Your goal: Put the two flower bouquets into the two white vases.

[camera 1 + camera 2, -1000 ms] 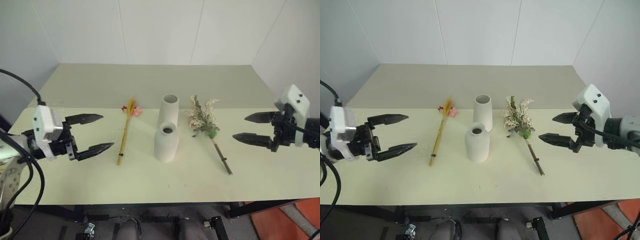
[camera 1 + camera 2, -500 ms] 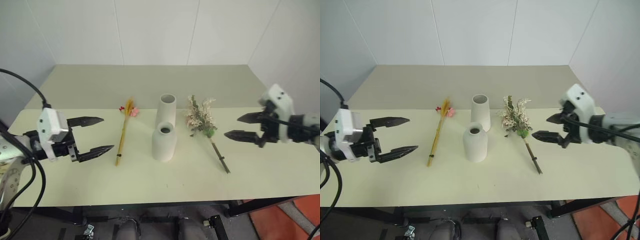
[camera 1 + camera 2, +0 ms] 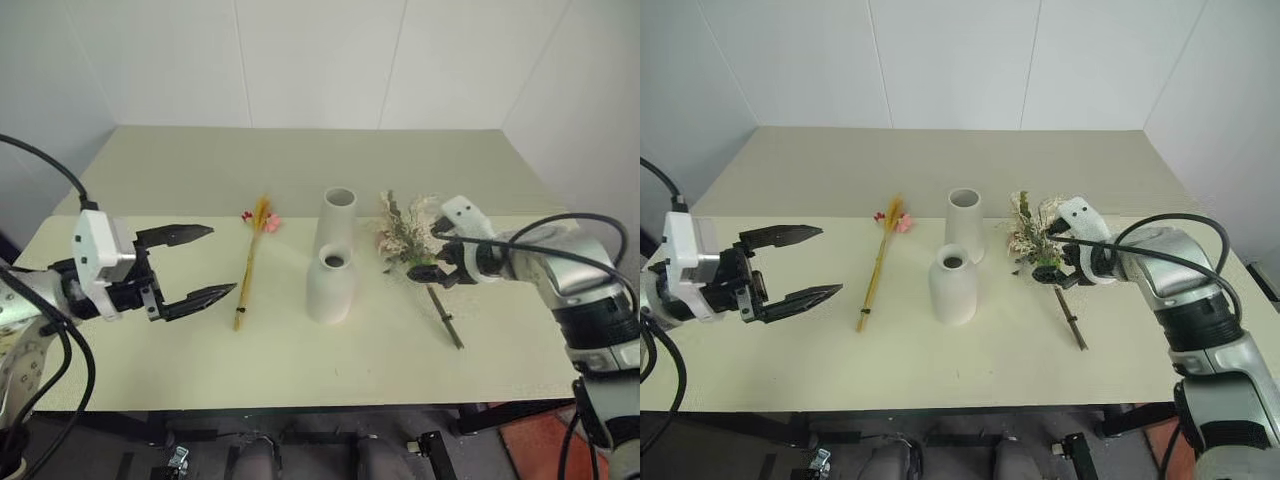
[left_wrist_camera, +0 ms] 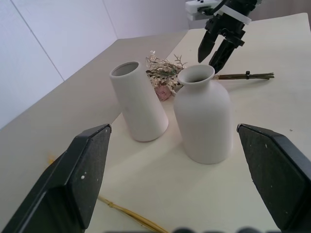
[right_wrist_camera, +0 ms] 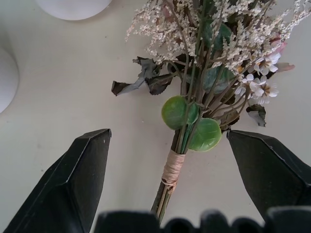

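On the table (image 3: 300, 370) both white vases stand empty at centre, the taller vase (image 3: 338, 222) just behind the rounder vase (image 3: 331, 286), with the slim yellow bunch (image 3: 251, 262) lying flat to their left and the bushy bouquet (image 3: 405, 235) flat to their right. The right gripper (image 5: 167, 160) hangs over the bushy bouquet with jaws wide, straddling the wrapped stem (image 5: 171, 171) and holding nothing; the grip should, in my judgement, close on that binding below the leaves, not on the brittle sprigs. The left gripper (image 3: 200, 265) waits near the slim yellow bunch, jaws wide and empty.

Pale cream table (image 3: 300, 370) against white panelled wall (image 3: 320, 60); dark floor (image 3: 130, 455) below front edge
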`<state>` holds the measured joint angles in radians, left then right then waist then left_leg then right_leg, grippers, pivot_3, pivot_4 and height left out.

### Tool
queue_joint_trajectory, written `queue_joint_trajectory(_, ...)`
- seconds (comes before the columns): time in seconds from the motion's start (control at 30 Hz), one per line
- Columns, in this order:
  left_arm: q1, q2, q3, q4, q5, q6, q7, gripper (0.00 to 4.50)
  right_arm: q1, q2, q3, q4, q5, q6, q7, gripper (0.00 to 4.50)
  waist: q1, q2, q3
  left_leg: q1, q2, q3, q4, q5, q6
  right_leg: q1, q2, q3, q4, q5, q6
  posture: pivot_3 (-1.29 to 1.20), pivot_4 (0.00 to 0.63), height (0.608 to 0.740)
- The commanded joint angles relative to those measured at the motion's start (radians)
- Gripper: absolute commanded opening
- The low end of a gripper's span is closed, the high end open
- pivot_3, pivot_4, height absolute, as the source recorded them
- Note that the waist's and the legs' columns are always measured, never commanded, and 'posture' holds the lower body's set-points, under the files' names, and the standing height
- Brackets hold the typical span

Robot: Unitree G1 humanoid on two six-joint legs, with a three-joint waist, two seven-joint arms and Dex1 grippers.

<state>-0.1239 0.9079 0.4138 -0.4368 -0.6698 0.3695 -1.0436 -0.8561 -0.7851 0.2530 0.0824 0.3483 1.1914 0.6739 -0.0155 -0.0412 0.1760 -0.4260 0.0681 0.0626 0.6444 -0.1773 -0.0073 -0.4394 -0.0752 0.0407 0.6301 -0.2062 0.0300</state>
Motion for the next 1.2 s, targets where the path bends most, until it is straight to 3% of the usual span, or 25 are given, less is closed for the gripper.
queue_joint_trajectory(0.03, 0.031, -0.005, 0.028, -0.042, 0.005, -0.006, 0.026, 4.50, -0.029, 0.003, 0.028, 0.058, -0.041, 0.003, 0.018, 3.63, 0.000, 0.000, 0.000, 0.000, 0.000, 0.000, 0.000, 0.000, 0.000, 0.000, 0.000, 0.000, 0.000, 0.000, 0.000, 0.00, 0.150, 0.740)
queue_joint_trajectory(0.37, 0.082, -0.010, 0.030, -0.065, 0.010, -0.017, 0.050, 4.50, -0.058, 0.055, 0.039, 0.172, -0.080, -0.011, 0.055, 0.21, -0.002, 0.000, 0.000, 0.000, 0.000, 0.000, 0.000, 0.000, 0.000, 0.000, 0.000, 0.000, 0.000, 0.000, 0.000, 0.00, 0.150, 0.740)
queue_joint_trajectory(0.53, 0.082, -0.004, 0.031, -0.056, 0.016, -0.023, 0.047, 4.50, -0.069, 0.071, 0.048, 0.201, -0.117, -0.040, 0.055, 0.20, -0.002, 0.000, 0.000, 0.000, 0.000, 0.000, 0.000, 0.000, 0.000, 0.000, 0.000, 0.000, 0.000, 0.000, 0.000, 0.00, 0.150, 0.740)
queue_joint_trajectory(0.63, 0.076, 0.000, 0.031, -0.048, 0.023, -0.025, 0.047, 4.50, -0.075, 0.087, -0.030, 0.181, -0.150, -0.143, -0.022, 0.20, -0.001, 0.000, 0.000, 0.000, 0.000, 0.000, 0.000, 0.000, 0.000, 0.000, 0.000, 0.000, 0.000, 0.000, 0.000, 0.00, 0.150, 0.740)
queue_joint_trajectory(0.7, 0.072, 0.000, 0.031, -0.045, 0.025, -0.024, 0.047, 4.50, -0.080, 0.121, -0.123, 0.164, -0.180, -0.338, -0.132, 0.20, -0.002, 0.000, 0.000, 0.000, 0.000, 0.000, 0.000, 0.000, 0.000, 0.000, 0.000, 0.000, 0.000, 0.000, 0.000, 0.00, 0.150, 0.740)
queue_joint_trajectory(0.8, 0.063, 0.000, 0.021, -0.037, 0.032, -0.024, 0.046, 4.50, -0.118, 0.255, -0.344, 0.113, -0.122, -0.683, -0.304, 0.20, -0.009, 0.000, 0.000, -0.001, 0.000, 0.000, -0.001, 0.000, 0.000, -0.002, 0.001, 0.000, 0.000, 0.000, 0.001, 0.00, 0.150, 0.740)
queue_joint_trajectory(0.87, 0.049, -0.001, 0.013, -0.029, 0.033, -0.023, 0.046, 4.50, -0.133, 0.325, -0.419, 0.105, -0.107, -0.861, -0.360, 0.20, -0.012, 0.000, 0.000, -0.001, 0.001, 0.000, -0.001, 0.000, 0.000, -0.003, 0.002, 0.001, 0.001, 0.000, 0.001, 0.00, 0.150, 0.740)
queue_joint_trajectory(0.97, 0.028, -0.004, 0.002, -0.014, 0.047, -0.027, 0.048, 4.50, -0.133, 0.409, -0.502, 0.093, -0.017, -0.970, -0.334, 0.20, -0.010, 0.000, 0.000, -0.002, 0.002, -0.002, -0.001, 0.000, 0.000, -0.002, 0.003, -0.001, 0.001, 0.000, 0.000, 0.00, 0.150, 0.740)
queue_joint_trajectory(1.1, 0.024, -0.006, 0.001, -0.007, 0.041, -0.023, 0.040, 4.50, -0.172, 0.539, -0.591, 0.085, 0.237, -0.963, -0.217, 0.20, -0.008, -0.001, -0.001, 0.000, 0.001, -0.001, -0.001, 0.000, 0.000, 0.001, 0.001, -0.001, -0.001, 0.001, 0.000, 0.00, 0.150, 0.740)
queue_joint_trajectory(1.2, 0.025, -0.007, -0.005, -0.003, 0.047, -0.024, 0.041, 4.50, -0.194, 0.573, -0.577, 0.115, 0.249, -0.977, -0.198, 0.20, -0.013, -0.001, -0.001, 0.001, 0.001, -0.001, -0.001, 0.000, 0.000, 0.001, 0.001, -0.001, 0.001, 0.001, 0.000, 0.00, 0.150, 0.740)
